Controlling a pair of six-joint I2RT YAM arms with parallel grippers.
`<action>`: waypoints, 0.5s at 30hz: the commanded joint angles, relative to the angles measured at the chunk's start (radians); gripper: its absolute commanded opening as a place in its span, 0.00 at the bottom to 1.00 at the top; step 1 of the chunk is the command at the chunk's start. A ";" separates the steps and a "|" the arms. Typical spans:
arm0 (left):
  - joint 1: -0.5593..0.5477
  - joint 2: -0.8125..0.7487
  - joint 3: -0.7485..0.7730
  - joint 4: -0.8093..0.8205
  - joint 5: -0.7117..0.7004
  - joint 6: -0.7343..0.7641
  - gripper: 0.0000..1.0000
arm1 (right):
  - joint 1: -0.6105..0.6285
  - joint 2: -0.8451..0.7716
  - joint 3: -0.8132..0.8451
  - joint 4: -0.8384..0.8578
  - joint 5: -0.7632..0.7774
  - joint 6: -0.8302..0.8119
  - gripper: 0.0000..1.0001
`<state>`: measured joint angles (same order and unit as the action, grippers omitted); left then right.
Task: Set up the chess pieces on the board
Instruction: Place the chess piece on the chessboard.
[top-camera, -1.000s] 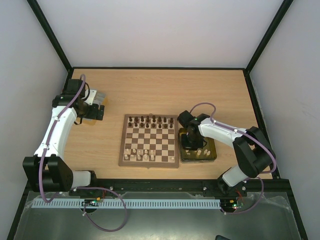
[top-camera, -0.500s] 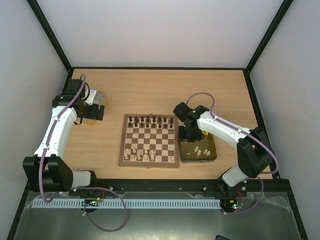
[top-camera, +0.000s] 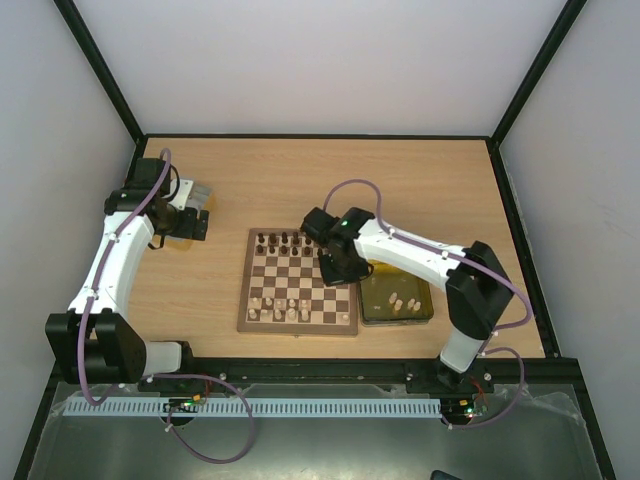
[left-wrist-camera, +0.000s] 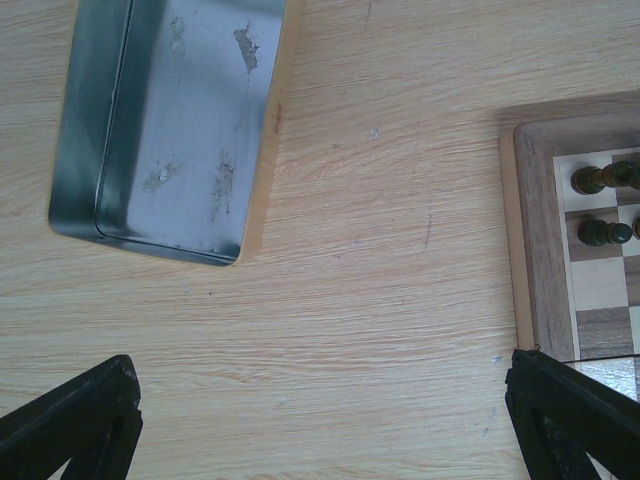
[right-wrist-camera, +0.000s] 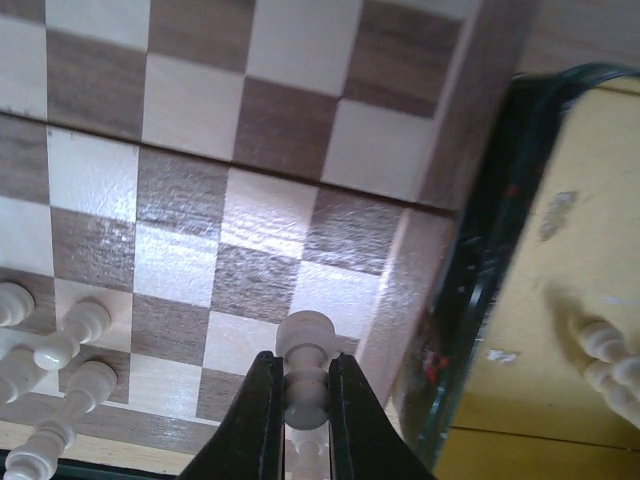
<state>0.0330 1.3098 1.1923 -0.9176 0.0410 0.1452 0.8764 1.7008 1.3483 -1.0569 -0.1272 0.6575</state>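
The right hand (right-wrist-camera: 304, 395) is clamped on a cream pawn (right-wrist-camera: 305, 338), fingers pinching its stem below the round head, and holds it above the right-hand columns of the board (top-camera: 300, 283), close to the border that faces the gold tray (top-camera: 378, 312). A few unplaced cream pieces (top-camera: 402, 301) lie in that tray. On the board, the dark pieces (top-camera: 297, 241) line the far rows, while the placed cream pieces (top-camera: 283, 313) fill only part of the near rows. The left hand (left-wrist-camera: 320, 425) hangs with its fingers wide apart and holding nothing, over bare tabletop (top-camera: 400, 180) between the silver tray (left-wrist-camera: 170, 110) and the board's far-left corner. The setup appears well along but unfinished, with this pawn seemingly bound for a near-row square. The hazards lie in the set-down. The wrist view shows other cream figures standing just beside the likely target, so fingers coming down or spreading in that crowded row could clip a neighbour and topple it. The grip covers little of the stem, so any tilt may leave the pawn leaning when it is let go, and such a small turned piece would readily roll. A release too near the border could send it off the board toward the tray.
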 joint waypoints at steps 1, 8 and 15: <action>-0.001 0.004 0.030 -0.002 0.000 -0.011 0.99 | 0.052 0.048 0.018 -0.016 -0.017 0.012 0.02; -0.002 0.000 0.028 -0.003 -0.004 -0.012 0.99 | 0.091 0.100 0.035 0.017 -0.030 0.013 0.02; -0.002 0.005 0.029 -0.002 -0.006 -0.012 0.99 | 0.136 0.144 0.045 0.036 -0.027 0.017 0.02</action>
<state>0.0330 1.3098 1.1946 -0.9176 0.0406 0.1452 0.9836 1.8202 1.3670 -1.0317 -0.1604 0.6624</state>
